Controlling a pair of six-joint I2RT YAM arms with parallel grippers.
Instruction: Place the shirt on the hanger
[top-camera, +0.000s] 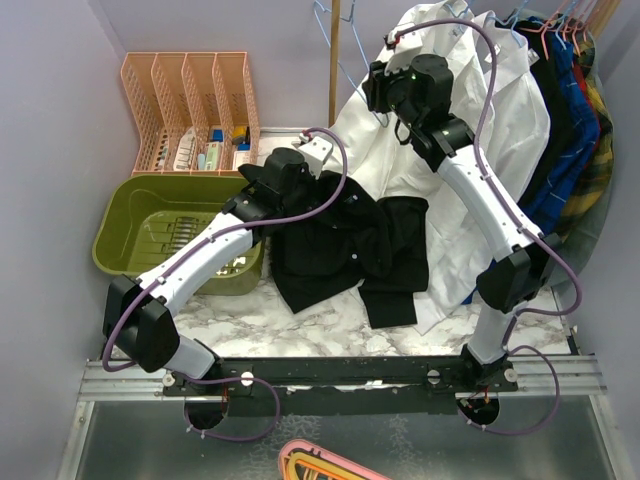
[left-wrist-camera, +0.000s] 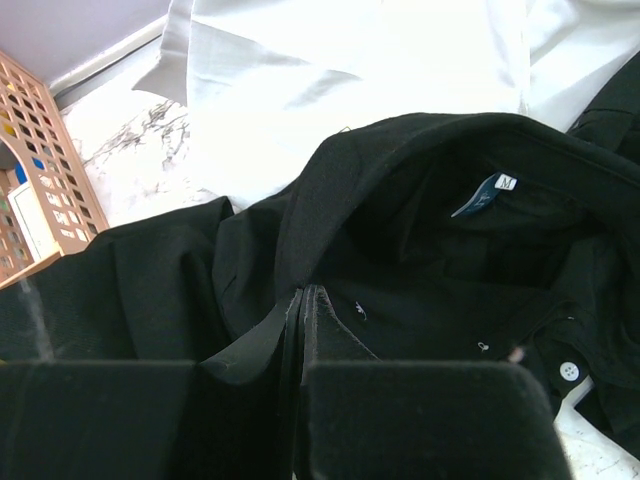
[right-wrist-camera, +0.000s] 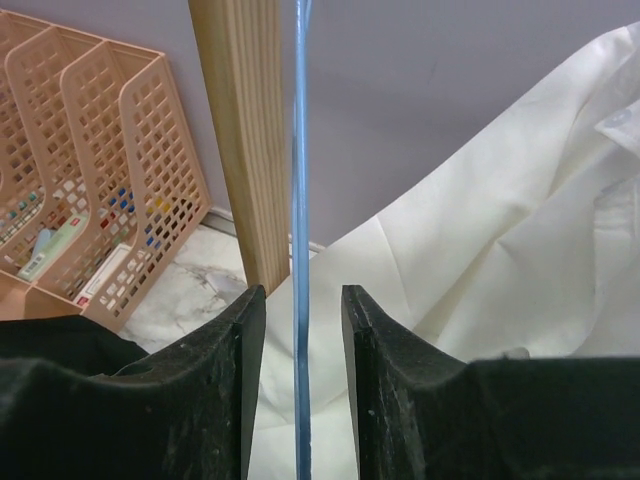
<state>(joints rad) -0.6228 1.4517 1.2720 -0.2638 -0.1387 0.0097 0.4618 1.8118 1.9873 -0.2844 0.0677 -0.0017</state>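
The black shirt (top-camera: 350, 245) lies crumpled on the marble table, collar end toward my left gripper (top-camera: 316, 190). In the left wrist view my left gripper (left-wrist-camera: 302, 305) is shut on a fold of the shirt (left-wrist-camera: 420, 230) near the collar, and the size label (left-wrist-camera: 497, 186) shows inside the neck. The light-blue wire hanger (top-camera: 338, 52) hangs at the back beside a wooden post. My right gripper (top-camera: 373, 95) is raised to it. In the right wrist view its jaws (right-wrist-camera: 300, 298) are open, with the hanger's wire (right-wrist-camera: 300, 200) running between them and touching neither finger.
A wooden post (right-wrist-camera: 240, 140) stands just left of the wire. White shirts (top-camera: 500, 110) hang behind and to the right, with blue plaid garments (top-camera: 575, 150) beyond. A pink organiser (top-camera: 190, 110) and a green basin (top-camera: 165, 235) are at the left.
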